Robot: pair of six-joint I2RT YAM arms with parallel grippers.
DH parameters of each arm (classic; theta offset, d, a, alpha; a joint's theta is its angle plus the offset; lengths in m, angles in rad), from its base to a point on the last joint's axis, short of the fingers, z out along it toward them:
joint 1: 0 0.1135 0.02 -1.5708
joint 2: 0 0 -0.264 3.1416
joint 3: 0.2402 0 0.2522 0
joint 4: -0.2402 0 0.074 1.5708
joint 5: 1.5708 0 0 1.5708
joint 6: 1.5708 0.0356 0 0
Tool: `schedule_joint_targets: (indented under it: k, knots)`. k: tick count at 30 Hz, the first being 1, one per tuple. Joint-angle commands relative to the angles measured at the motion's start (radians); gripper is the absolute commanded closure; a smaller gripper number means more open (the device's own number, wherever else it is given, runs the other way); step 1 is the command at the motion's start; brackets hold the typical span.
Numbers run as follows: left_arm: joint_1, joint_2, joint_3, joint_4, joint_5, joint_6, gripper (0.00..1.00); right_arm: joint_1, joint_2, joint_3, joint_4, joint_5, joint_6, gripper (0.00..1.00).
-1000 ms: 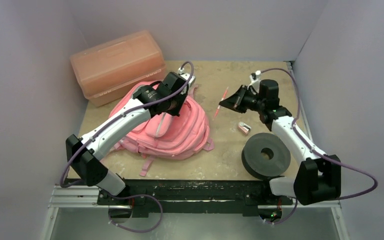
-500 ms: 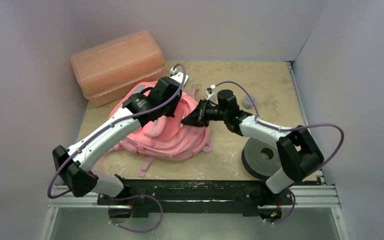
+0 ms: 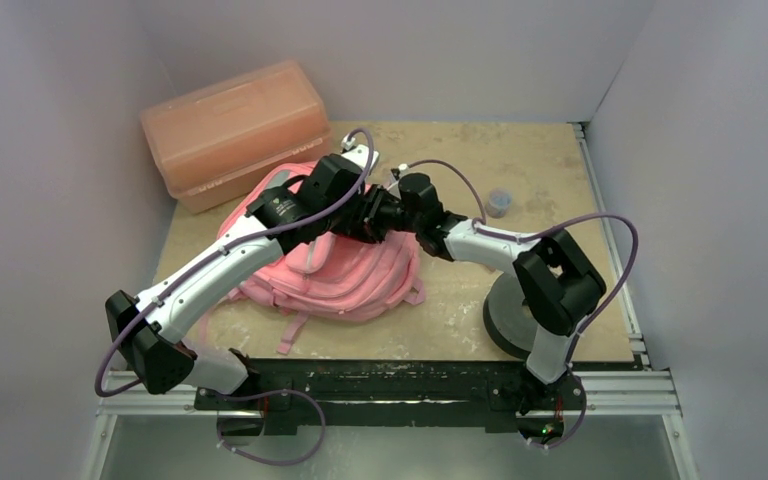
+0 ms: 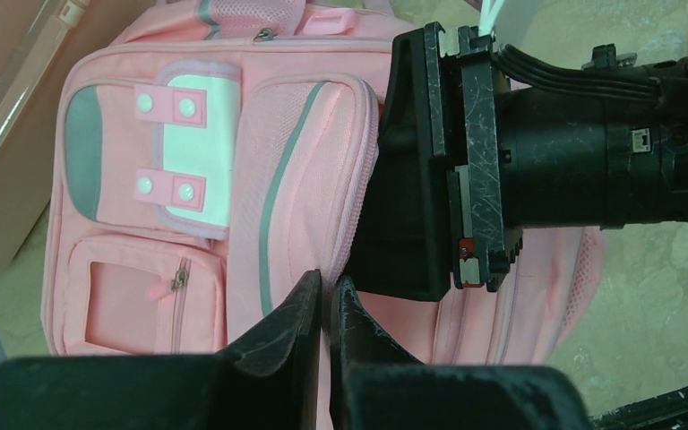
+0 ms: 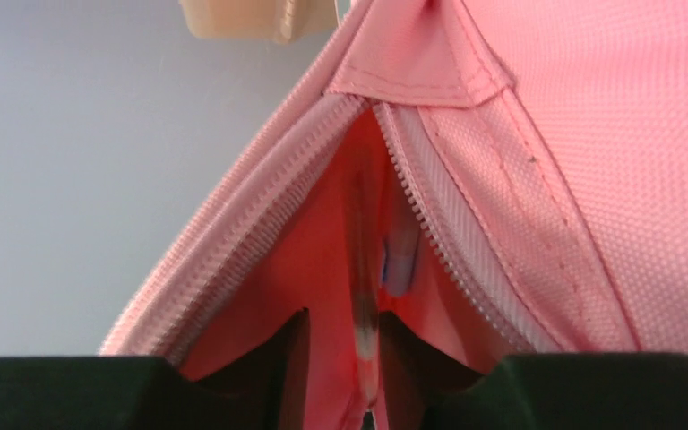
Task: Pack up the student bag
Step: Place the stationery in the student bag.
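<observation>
Student bag (image 3: 355,280): soft pink fabric, grey strips, front zip pockets. Flat on table (image 3: 450,150), just beside orange box (image 3: 235,125). Zip mouth tented open. Left gripper (image 4: 326,291) pinched shut on its fabric. Right gripper (image 5: 343,331) slightly parted at mouth, pink pen (image 5: 364,313) between.

A worn tan board surface (image 3: 455,300) carries a soft pink fabric backpack (image 3: 345,275), which lies flat on its left half with its front pockets up and one strap trailing toward the near edge. A rigid salmon-orange translucent plastic box (image 3: 230,125) sits at the far-left corner, just beside the backpack's top. On the right half, a thick dark grey ring-shaped disc (image 3: 505,320) rests near the front edge, and a small blue-grey cap-like object (image 3: 498,202), too small to identify, stands well apart farther back.
</observation>
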Motion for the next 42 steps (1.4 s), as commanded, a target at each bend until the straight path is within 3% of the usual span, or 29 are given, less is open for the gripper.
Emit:
schedule_joint_targets:
  k: [1, 12, 19, 21, 24, 27, 29, 34, 42]
  knots:
    - [-0.008, -0.031, 0.029, 0.108, -0.021, 0.014, 1.0, 0.029, 0.006, 0.061, -0.023, 0.126, 0.011, 0.58]
    - [-0.013, -0.022, 0.026, 0.111, -0.026, 0.02, 1.0, 0.031, -0.164, 0.031, -0.253, 0.247, -0.263, 0.54]
    - [-0.026, -0.005, 0.038, 0.092, -0.033, 0.024, 1.0, 0.032, -0.388, 0.035, -0.581, 0.526, -0.611, 0.44]
    - [-0.027, 0.004, 0.047, 0.083, -0.03, 0.022, 1.0, 0.031, -0.474, 0.016, -0.652, 0.627, -0.696, 0.37]
    - [-0.029, 0.0, 0.058, 0.068, -0.012, 0.012, 1.0, 0.029, -0.578, -0.007, -0.745, 0.82, -0.799, 0.16]
    - [-0.029, -0.005, 0.038, 0.096, -0.013, 0.017, 1.0, 0.012, -0.618, 0.009, -0.89, 1.048, -0.879, 0.02]
    - [-0.029, 0.008, 0.058, 0.07, 0.0, 0.01, 1.0, -0.039, -0.624, 0.0, -0.925, 1.099, -0.92, 0.01]
    - [-0.032, 0.014, 0.049, 0.084, 0.013, 0.007, 1.0, -0.283, -0.6, -0.052, -0.879, 1.01, -0.944, 0.01]
    - [-0.037, 0.028, 0.053, 0.077, -0.011, 0.017, 1.0, -0.455, -0.285, 0.083, -0.842, 0.953, -0.905, 0.01]
